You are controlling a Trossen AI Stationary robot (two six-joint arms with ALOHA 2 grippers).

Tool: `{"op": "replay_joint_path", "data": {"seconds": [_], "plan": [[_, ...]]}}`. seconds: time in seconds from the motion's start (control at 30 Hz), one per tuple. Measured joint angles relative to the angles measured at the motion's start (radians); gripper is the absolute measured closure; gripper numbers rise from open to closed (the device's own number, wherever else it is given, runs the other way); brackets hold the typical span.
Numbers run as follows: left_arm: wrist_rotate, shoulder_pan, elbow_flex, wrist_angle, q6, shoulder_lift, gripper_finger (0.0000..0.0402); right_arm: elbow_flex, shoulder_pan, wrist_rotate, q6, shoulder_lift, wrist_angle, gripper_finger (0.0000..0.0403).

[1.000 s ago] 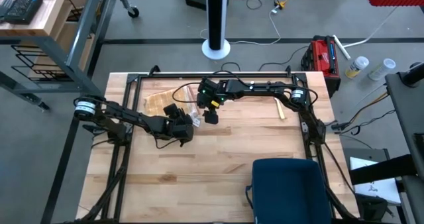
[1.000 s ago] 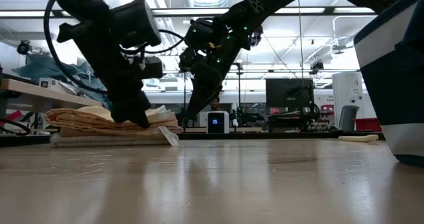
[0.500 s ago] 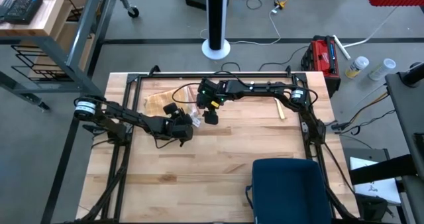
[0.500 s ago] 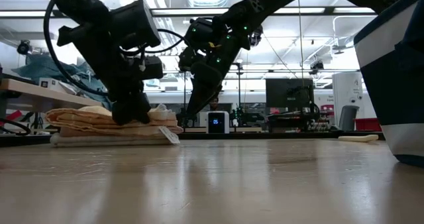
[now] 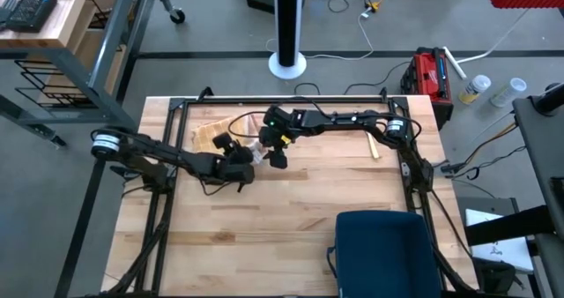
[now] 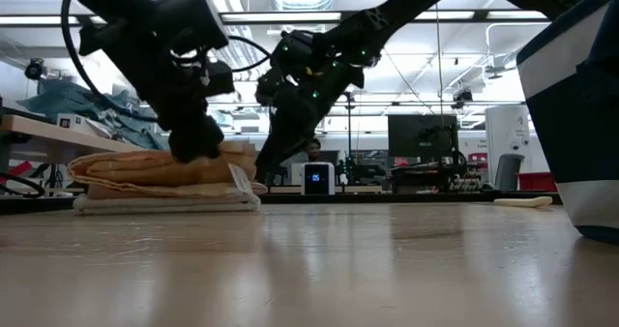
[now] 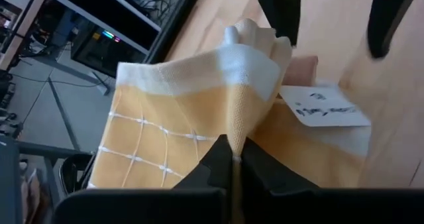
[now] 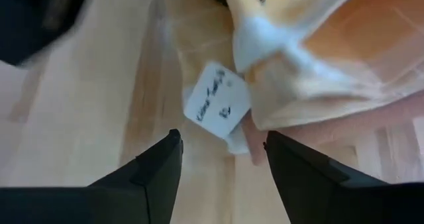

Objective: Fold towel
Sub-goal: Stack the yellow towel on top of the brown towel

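Observation:
A yellow towel (image 5: 209, 137) with thin white lines and a white border lies folded at the table's far left; in the low view the towel (image 6: 145, 177) shows as a flat stack. A white tag (image 7: 321, 105) sticks out at its right corner. My left gripper (image 7: 232, 154) is shut on the towel's top layer near that corner, seen from above as the left gripper (image 5: 249, 157). My right gripper (image 8: 222, 151) hangs open just above the tag (image 8: 215, 101), fingers on either side of it and touching nothing; the high view shows the right gripper (image 5: 278, 157) beside the left one. My left gripper pinches a raised ridge of the yellow cloth (image 7: 233, 128) between its two fingers, just behind the white-bordered edge near the tag corner. The fingers slant down from the table's left. The pinched layer stands up a little; the rest of the towel lies on the table.
A dark blue bin stands at the table's near right. A small pale wooden tool (image 5: 373, 145) lies at the far right. A black frame (image 5: 282, 98) runs along the table's far edge. Bare wood lies in the middle and near left.
My left gripper has shut on the towel's top layer, and the cloth at the tag corner now stands a little higher than before. My right gripper has tipped further down toward that corner and stayed open.

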Motion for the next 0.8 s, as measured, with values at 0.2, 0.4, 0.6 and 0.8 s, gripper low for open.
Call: {"op": "replay_joint_path", "data": {"seconds": [0.2,0.4,0.6,0.8], "plan": [[0.001,0.0,-0.003,-0.002,0.005,-0.054,0.04,-0.029,0.004,0.01,0.029,0.0,0.066,0.0203],[0.02,-0.002,-0.006,-0.023,-0.017,-0.062,0.0401,-0.035,-0.015,0.005,0.157,0.0,0.104,0.02],[0.039,-0.002,-0.02,-0.032,-0.054,-0.062,0.0401,-0.036,-0.036,-0.131,0.21,0.0,0.109,0.0187],[0.038,-0.004,-0.021,-0.031,-0.061,-0.062,0.0401,-0.051,-0.049,-0.138,0.323,0.002,0.16,0.0173]]}}
